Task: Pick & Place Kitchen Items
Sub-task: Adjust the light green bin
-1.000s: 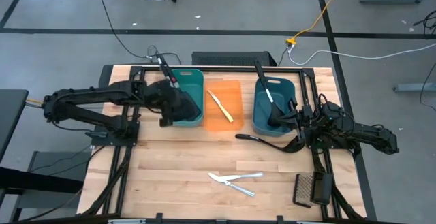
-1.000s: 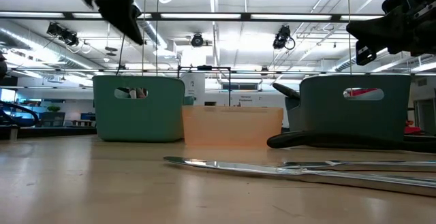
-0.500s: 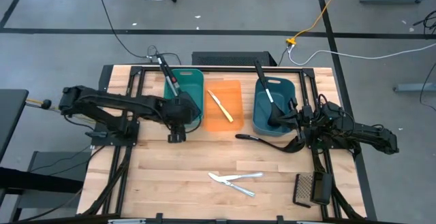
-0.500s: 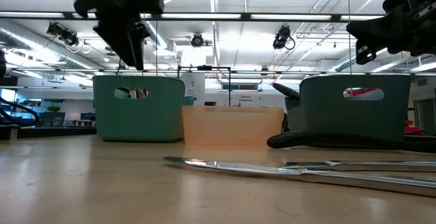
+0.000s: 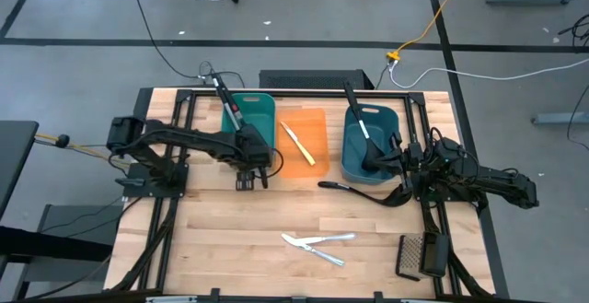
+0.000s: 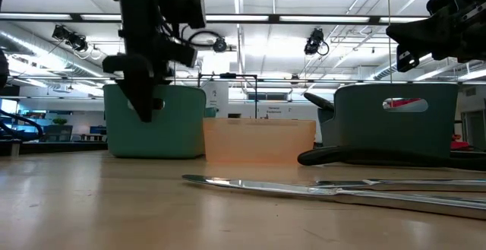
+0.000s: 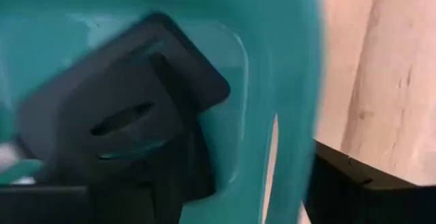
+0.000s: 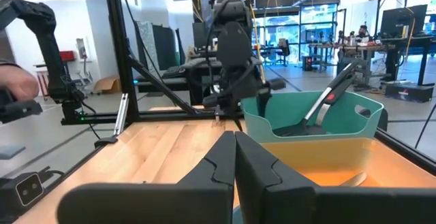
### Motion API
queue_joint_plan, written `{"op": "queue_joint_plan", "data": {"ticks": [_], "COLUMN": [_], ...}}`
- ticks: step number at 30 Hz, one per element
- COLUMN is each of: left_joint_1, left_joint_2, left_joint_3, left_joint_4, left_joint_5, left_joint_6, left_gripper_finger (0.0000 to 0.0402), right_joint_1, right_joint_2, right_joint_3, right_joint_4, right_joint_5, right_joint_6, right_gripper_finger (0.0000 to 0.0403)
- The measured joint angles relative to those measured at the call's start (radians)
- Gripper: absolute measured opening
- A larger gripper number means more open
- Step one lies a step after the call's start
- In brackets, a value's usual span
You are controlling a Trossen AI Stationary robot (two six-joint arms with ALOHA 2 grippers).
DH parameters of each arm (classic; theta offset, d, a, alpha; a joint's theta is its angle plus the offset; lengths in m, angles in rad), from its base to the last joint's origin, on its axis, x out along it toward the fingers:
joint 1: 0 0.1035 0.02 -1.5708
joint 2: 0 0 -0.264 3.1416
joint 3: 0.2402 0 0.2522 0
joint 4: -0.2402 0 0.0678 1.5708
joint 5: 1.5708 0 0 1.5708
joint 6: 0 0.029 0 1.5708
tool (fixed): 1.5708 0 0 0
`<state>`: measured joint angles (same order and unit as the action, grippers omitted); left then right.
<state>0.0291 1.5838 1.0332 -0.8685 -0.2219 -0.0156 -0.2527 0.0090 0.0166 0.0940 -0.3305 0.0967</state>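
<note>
Four items binned so far, three or so still out on the worktop

We count two spatulas (image 5: 225,99) standing in the teal tub (image 5: 260,108), another utensil (image 5: 355,110) in the blue tub (image 5: 385,119) and a pale knife (image 5: 297,144) in the orange tub (image 5: 315,123) that sits between those two. Left to go, by our guess: the black ladle (image 5: 354,190) lying just in front of the blue tub, and a pair of silver knives (image 5: 317,242) well out in front of the orange tub. The left end effector (image 5: 251,176) hangs at the teal tub's front wall and it's partly open, though we can't tell if it's closing. The right end effector (image 8: 235,157) parks beside the blue tub, pinched closed with nothing in it.
</note>
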Motion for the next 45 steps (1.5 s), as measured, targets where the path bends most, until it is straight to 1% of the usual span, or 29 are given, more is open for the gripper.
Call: {"op": "queue_joint_plan", "data": {"ticks": [2, 5, 12, 14, 16, 19, 23, 28, 35, 39, 42, 45], "left_joint_1": [0.012, 0.022, 0.021, 0.021, 0.022, 0.021, 0.021, 0.037, 0.052, 0.047, 0.047, 0.043], "left_joint_2": [0.021, 0.031, 0.033, 0.033, 0.033, 0.033, 0.031, 0.027, 0.030, 0.033, 0.033, 0.033], "left_joint_3": [0.000, 0.000, 0.000, -0.001, -0.001, -0.001, -0.004, -0.026, -0.035, -0.024, -0.006, 0.028], "left_joint_4": [-0.006, -0.002, -0.018, -0.016, -0.015, -0.025, -0.033, -0.050, -0.057, -0.072, -0.081, -0.138], "left_joint_5": [0.023, 0.032, 0.038, 0.047, 0.069, 0.074, 0.068, 0.064, 0.059, 0.059, 0.059, 0.045], "left_joint_6": [-0.010, -0.031, -0.060, -0.059, -0.058, -0.072, -0.068, -0.051, -0.023, -0.013, -0.010, -0.010], "left_gripper_finger": [0.0205, 0.0157, 0.0027, 0.0010, 0.0012, 0.0015, 0.0007, 0.0016, 0.0016, 0.0041, 0.0072, 0.0105], "right_joint_1": [0.000, 0.000, 0.000, 0.000, 0.000, 0.000, 0.000, 0.000, 0.000, 0.000, 0.000, 0.000], "right_joint_2": [0.000, 0.000, 0.000, 0.000, 0.000, 0.000, 0.000, 0.000, 0.000, 0.000, 0.000, 0.000], "right_joint_3": [0.000, 0.000, 0.000, 0.000, 0.000, 0.000, 0.000, 0.000, 0.000, 0.000, 0.000, 0.000], "right_joint_4": [0.000, 0.000, 0.000, 0.000, 0.000, 0.000, 0.000, 0.000, -0.001, -0.001, -0.001, -0.001], "right_joint_5": [0.000, 0.000, -0.001, -0.001, -0.001, -0.001, -0.001, -0.001, 0.000, 0.000, 0.000, 0.000], "right_joint_6": [0.000, 0.000, 0.000, 0.000, -0.001, -0.001, -0.001, 0.000, 0.001, 0.001, 0.002, 0.002], "right_gripper_finger": [0.0007, 0.0007, 0.0007, 0.0007, 0.0007, 0.0007, 0.0007, 0.0007, 0.0007, 0.0007, 0.0007, 0.0007]}}
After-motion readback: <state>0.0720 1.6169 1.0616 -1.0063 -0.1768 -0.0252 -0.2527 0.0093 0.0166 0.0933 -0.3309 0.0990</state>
